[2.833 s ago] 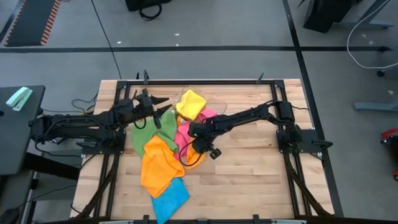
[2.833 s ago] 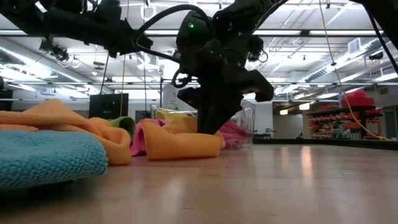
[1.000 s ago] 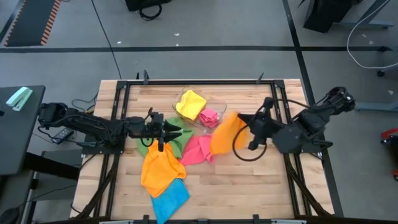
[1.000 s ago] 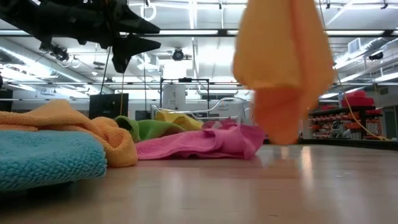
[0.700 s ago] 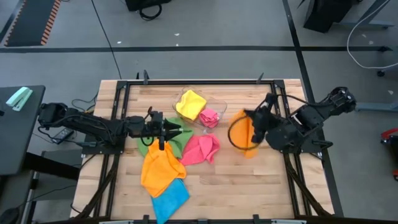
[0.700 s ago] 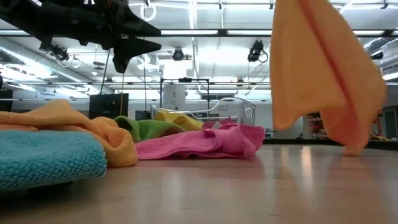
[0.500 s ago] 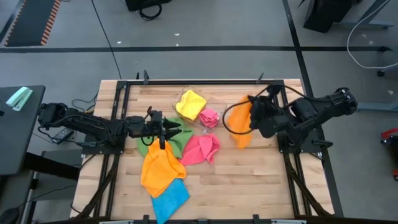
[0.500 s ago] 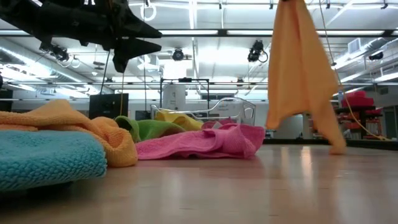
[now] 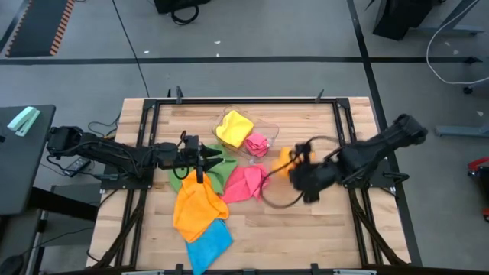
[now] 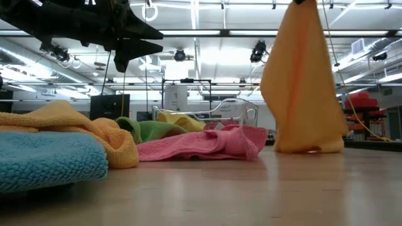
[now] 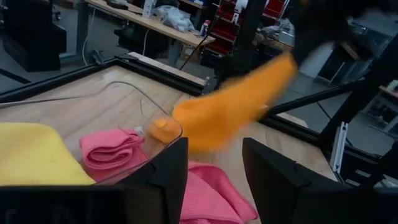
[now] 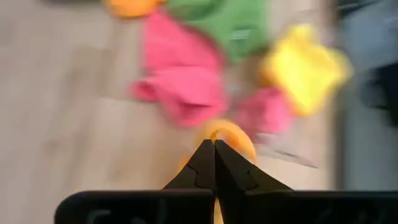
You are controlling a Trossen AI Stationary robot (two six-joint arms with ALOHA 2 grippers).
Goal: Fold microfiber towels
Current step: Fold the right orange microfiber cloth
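while the right tool (image 12: 214,163) pinches an orange towel (image 10: 303,88) dangling onto the counter (image 10: 251,188), spreading it flat looks next.

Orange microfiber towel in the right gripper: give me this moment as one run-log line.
right gripper: shut on orange microfiber towel | towel: hanging, lower edge at wooden table | left gripper: open, over green microfiber towel

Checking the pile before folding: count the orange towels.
2. One orange towel lies in the pile between the green and blue ones; the other hangs from the right gripper, its hem touching the table. More may be hidden.
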